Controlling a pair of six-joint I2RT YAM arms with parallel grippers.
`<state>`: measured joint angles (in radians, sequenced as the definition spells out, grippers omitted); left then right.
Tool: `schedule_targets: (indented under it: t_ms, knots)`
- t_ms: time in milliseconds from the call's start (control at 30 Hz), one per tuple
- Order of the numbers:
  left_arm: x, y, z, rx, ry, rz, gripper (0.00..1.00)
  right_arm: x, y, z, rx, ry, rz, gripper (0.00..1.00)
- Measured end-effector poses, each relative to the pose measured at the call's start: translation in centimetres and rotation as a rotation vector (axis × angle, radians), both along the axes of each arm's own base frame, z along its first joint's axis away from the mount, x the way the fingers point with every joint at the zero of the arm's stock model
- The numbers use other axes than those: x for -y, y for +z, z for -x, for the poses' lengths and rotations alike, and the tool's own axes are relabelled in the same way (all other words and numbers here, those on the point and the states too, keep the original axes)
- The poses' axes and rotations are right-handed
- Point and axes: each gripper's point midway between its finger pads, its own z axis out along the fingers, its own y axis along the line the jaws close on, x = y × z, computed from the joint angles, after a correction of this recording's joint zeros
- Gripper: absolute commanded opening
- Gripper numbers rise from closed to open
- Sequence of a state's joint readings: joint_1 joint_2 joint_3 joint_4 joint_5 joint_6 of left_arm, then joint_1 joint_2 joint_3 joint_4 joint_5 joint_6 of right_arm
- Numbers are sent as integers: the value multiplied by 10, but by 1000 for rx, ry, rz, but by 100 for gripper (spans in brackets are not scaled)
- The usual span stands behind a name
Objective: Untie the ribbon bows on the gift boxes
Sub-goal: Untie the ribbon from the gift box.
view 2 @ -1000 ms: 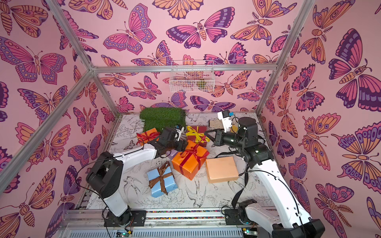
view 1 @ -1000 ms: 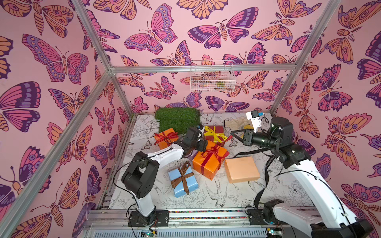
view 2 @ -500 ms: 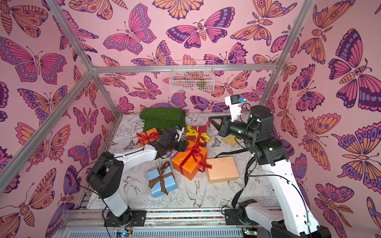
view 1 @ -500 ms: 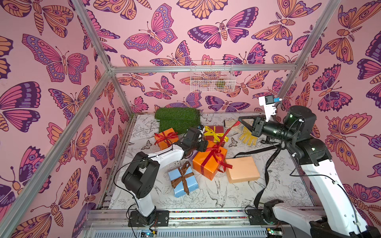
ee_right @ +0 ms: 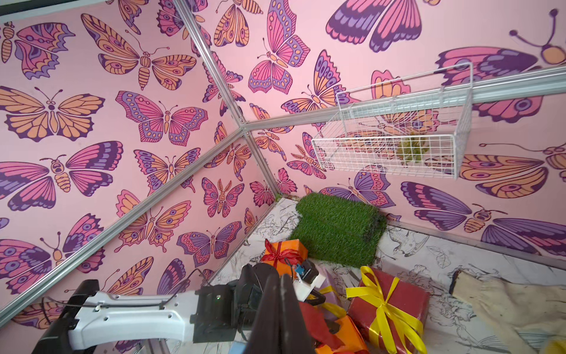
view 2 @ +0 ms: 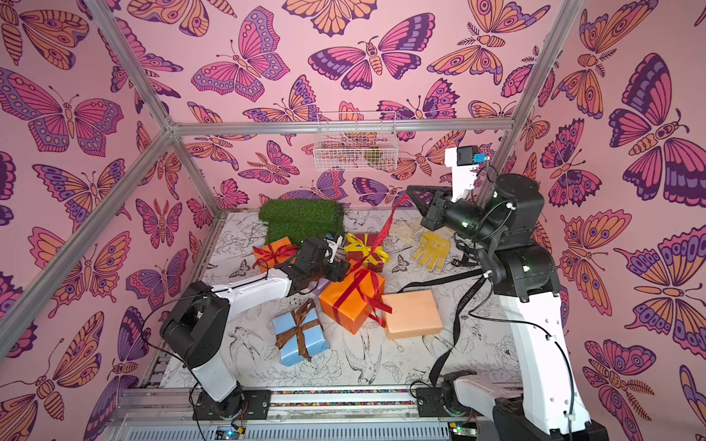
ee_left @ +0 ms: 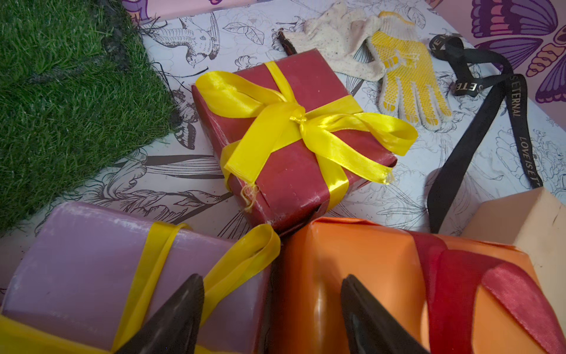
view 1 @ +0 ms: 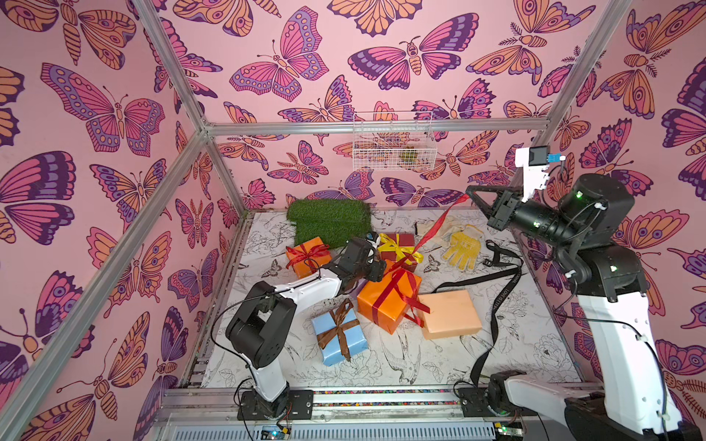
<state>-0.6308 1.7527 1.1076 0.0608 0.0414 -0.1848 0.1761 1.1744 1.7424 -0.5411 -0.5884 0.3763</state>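
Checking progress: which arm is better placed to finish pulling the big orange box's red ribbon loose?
Right. The right hand is shut on the red ribbon, raised above the orange box; the left hand sits low, open, beside it.

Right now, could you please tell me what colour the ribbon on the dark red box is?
Yellow. The ribbon shows best in the left wrist view.
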Motion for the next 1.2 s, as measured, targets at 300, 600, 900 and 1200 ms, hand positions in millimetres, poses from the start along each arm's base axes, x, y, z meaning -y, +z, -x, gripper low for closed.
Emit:
schedule_targets:
  t_ms: [300,600,900,1200]
  knots:
    - [0,0,0,6,0,5,73,23,-66,-58,-186,-143,66,0]
    - [-2,3,3,14,7,-2,74,43,-124,-116,-318,-255,142,0]
    - [-18,55,19,91,31,28,77,46,-141,-151,-338,-267,144,0]
    - [-26,64,45,90,-12,31,77,86,-176,-207,-408,-360,145,0]
